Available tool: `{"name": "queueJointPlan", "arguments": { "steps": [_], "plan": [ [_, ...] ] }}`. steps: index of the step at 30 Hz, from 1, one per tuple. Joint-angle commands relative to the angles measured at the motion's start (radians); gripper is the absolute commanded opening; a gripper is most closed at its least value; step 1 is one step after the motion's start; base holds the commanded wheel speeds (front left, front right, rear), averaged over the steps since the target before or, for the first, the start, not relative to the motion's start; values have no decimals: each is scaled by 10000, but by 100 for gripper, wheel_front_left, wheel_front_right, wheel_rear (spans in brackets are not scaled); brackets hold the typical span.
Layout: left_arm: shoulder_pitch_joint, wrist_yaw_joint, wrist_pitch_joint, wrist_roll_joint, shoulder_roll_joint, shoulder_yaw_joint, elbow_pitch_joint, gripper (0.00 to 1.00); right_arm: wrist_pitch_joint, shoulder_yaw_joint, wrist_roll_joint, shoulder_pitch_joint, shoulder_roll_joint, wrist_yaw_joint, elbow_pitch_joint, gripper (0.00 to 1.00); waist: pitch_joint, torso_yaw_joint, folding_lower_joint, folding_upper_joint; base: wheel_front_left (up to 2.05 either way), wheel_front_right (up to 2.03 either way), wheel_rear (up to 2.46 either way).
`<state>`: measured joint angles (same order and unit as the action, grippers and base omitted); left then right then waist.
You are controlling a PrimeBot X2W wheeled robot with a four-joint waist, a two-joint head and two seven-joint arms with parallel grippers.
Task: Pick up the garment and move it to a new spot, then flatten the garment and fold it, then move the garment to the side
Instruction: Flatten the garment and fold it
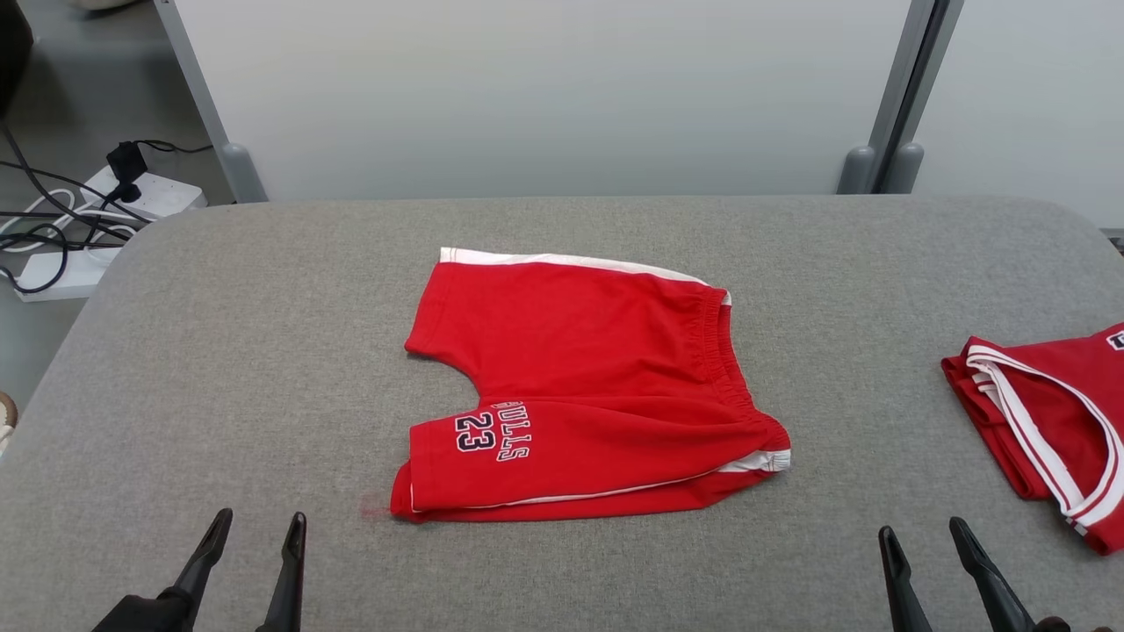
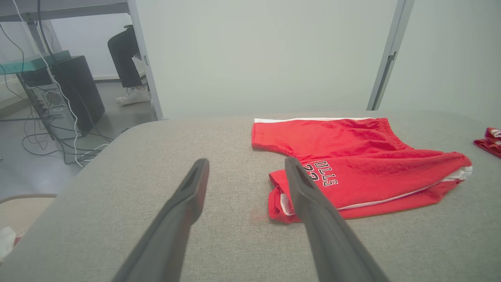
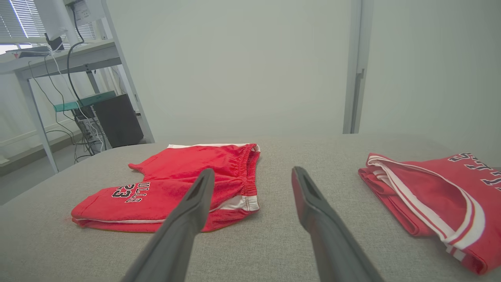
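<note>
The garment (image 1: 597, 377) is a pair of red shorts with white trim and "BULLS 23" lettering, lying spread on the grey table (image 1: 263, 351) near its middle. It also shows in the left wrist view (image 2: 372, 164) and the right wrist view (image 3: 176, 184). My left gripper (image 1: 255, 534) stands open at the lower left, short of the shorts' near leg hem. My right gripper (image 1: 920, 537) stands open at the lower right, off the waistband end. Nothing is between either pair of fingers (image 2: 195, 184) (image 3: 203, 192).
A folded red jersey (image 1: 1045, 421) with white and red trim lies at the table's right edge, also visible in the right wrist view (image 3: 430, 196). Power strips and cables (image 1: 79, 219) lie on the floor beyond the left corner. A pale partition (image 1: 544, 88) stands behind the table.
</note>
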<state>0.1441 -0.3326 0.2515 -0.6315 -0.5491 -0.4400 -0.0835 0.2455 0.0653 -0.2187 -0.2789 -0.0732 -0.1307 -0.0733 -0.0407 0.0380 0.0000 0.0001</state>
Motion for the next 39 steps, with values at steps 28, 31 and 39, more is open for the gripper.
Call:
{"name": "queueJointPlan", "arguments": {
  "steps": [28,31,39],
  "plan": [
    [-2249,2364,-1896,-342,190,-951,991,100,-600,1203,-357,1845,-987,0,637,100,956,-193,0,-1,0,0,0],
    [-2979,2911,-2044,-454,410,-1134,1803,100,-709,1653,-567,2611,-1308,0,1296,100,1342,-221,0,-1,0,0,0],
    [-4212,3702,-2101,-444,761,-1411,3433,100,-581,2622,-939,4240,-1765,0,2895,100,2072,-334,0,-1,0,0,0]
  ]
}}
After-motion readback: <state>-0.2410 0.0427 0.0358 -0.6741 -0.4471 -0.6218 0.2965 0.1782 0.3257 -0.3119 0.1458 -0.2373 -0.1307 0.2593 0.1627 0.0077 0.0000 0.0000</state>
